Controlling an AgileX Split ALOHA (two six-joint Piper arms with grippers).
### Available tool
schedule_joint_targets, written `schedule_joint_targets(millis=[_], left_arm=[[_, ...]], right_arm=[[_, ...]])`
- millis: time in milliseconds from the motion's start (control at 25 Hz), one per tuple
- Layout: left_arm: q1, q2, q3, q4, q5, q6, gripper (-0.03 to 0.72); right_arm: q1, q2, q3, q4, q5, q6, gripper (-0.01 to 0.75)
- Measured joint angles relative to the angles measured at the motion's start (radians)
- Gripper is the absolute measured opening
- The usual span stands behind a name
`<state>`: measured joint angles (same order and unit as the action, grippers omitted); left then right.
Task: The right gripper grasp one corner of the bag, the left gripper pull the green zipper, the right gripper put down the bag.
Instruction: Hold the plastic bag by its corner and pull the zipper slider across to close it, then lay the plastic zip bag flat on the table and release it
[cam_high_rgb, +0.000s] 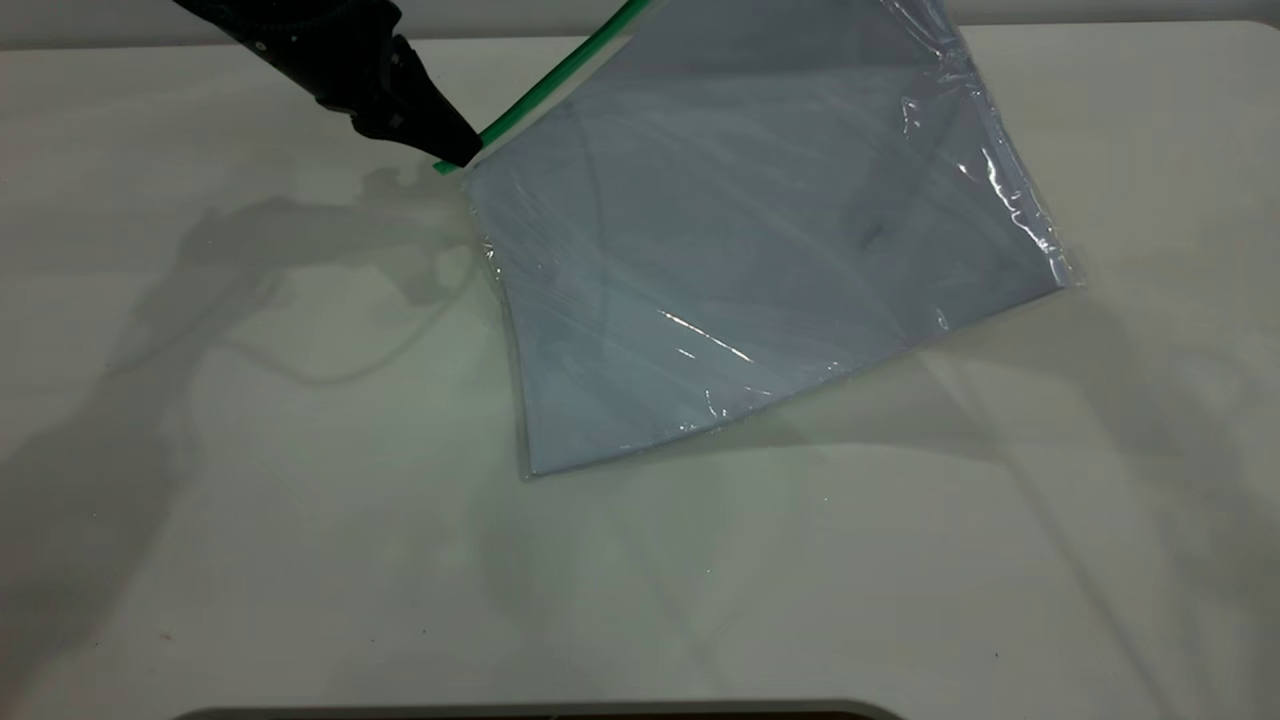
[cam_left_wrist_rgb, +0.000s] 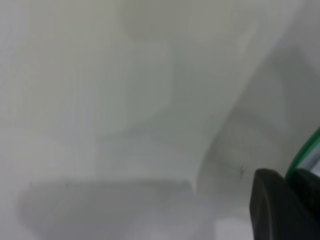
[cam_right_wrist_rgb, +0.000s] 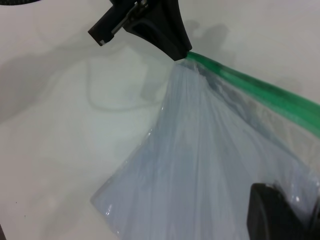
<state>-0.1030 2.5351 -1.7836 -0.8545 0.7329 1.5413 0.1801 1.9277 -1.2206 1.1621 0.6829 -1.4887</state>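
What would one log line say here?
left tool: at green zipper end | right tool: holding bag raised | table

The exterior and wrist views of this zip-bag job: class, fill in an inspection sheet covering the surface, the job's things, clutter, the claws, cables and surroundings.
Surface: white table, bare, with shadows of the arms and bag.
Bag: clear plastic bag holding white sheets, tilted, lower corner on the table, upper part raised out of the exterior view.
Green zipper: green zipper runs along the raised edge.
Clutter: nothing seen.
Left claw: left claw tip at the zipper's lower end, fingers closed on it.
Right claw: right claw at the bag's raised part; grip cannot be made out.
Cables: nothing seen directly.
Surroundings: pale wall strip beyond the table's far edge.
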Motion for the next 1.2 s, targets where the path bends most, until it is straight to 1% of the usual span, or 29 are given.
schedule_joint_targets(millis=[200, 400, 520, 600, 680, 760, 840, 920, 960, 1000, 1040, 1120, 1200], left_arm=[[0.0, 0.0, 0.0, 0.024, -0.008, -0.006, 0.064], [0.0, -0.005, 0.0, 0.036, -0.008, -0.049, 0.073], [0.0, -0.026, 0.0, 0.057, -0.008, -0.105, 0.108], [0.004, -0.05, 0.0, 0.082, -0.011, -0.142, 0.187], [0.01, -0.096, 0.001, 0.091, 0.009, -0.171, 0.296], [0.011, -0.157, 0.001, 0.095, 0.033, -0.211, 0.425], [0.011, -0.24, 0.001, 0.095, 0.064, -0.257, 0.525], [0.011, -0.328, 0.001, 0.095, 0.099, -0.293, 0.593], [0.011, -0.378, 0.001, 0.096, 0.118, -0.307, 0.605], [0.011, -0.429, 0.001, 0.096, 0.135, -0.317, 0.612], [0.011, -0.472, 0.001, 0.097, 0.151, -0.324, 0.613], [0.011, -0.573, 0.001, 0.098, 0.173, -0.33, 0.61], [0.011, -0.664, 0.001, 0.104, 0.182, -0.338, 0.603]], right_arm=[[0.0, -0.002, 0.0, 0.0, -0.001, 0.0, 0.034], [0.0, -0.002, 0.0, 0.0, -0.001, 0.0, 0.034], [0.0, -0.002, 0.0, 0.005, -0.001, -0.001, 0.034], [-0.001, 0.003, -0.001, 0.017, -0.001, -0.01, 0.034], [-0.001, 0.022, -0.001, 0.035, -0.004, -0.032, 0.034], [0.004, 0.054, -0.001, 0.071, -0.014, -0.061, 0.036], [0.014, 0.084, -0.001, 0.123, -0.022, -0.104, 0.04], [0.03, 0.106, -0.002, 0.158, -0.043, -0.147, 0.062], [0.038, 0.109, -0.002, 0.158, -0.056, -0.164, 0.081], [0.046, 0.107, -0.002, 0.157, -0.078, -0.173, 0.119], [0.053, 0.096, -0.002, 0.148, -0.107, -0.176, 0.173], [0.061, 0.061, -0.002, 0.111, -0.171, -0.171, 0.304], [0.061, 0.002, -0.002, 0.079, -0.244, -0.135, 0.461]])
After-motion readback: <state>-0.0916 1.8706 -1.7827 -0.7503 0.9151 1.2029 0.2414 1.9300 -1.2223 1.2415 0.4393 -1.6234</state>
